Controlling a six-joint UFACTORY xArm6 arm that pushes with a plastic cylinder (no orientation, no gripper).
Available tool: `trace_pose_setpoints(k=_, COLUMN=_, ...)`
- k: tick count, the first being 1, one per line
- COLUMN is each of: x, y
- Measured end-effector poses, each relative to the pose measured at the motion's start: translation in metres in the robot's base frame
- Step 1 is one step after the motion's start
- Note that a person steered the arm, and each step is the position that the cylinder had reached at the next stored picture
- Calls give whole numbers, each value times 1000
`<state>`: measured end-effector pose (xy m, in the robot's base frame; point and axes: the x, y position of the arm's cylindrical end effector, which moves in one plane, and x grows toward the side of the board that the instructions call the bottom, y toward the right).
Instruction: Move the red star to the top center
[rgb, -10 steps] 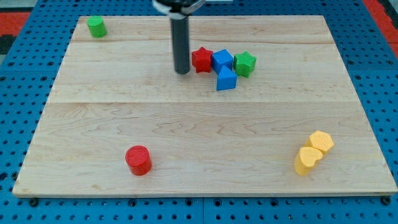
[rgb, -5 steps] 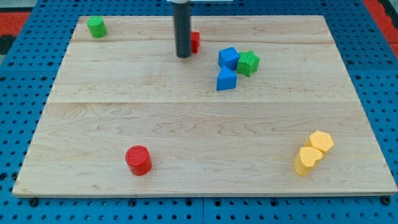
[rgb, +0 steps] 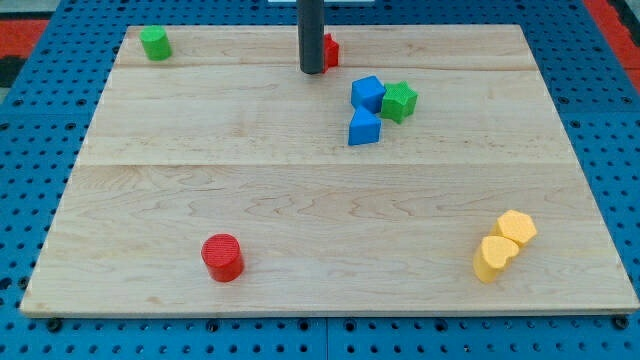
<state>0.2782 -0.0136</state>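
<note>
My tip is sitting near the board's top center, touching the red star's left side and half hiding it. No pincer showing, just a rod. Blue cube is lying below-right.

Pale wooden board sits on a blue pegboard patterned with holes.
</note>
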Motion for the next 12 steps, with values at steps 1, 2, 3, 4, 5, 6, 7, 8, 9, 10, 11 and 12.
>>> trace_pose_setpoints(k=1, x=0, y=0)
trace_pose_setpoints(k=2, x=0, y=0)
trace_pose_setpoints(k=3, x=-20, y=11)
trace_pose_setpoints(k=4, x=-28, y=72)
trace_pose_setpoints(k=5, x=3, y=88)
trace_pose_setpoints(k=6, x=-48, y=105)
trace_pose_setpoints(k=7, x=-62, y=109)
trace_pose_setpoints(k=8, x=-62, y=109)
trace_pose_setpoints(k=9, x=-68, y=82)
trace_pose_setpoints(k=10, x=-68, y=61)
trace_pose_setpoints(k=11, x=-63, y=61)
trace_pose_setpoints(k=12, x=-46, y=59)
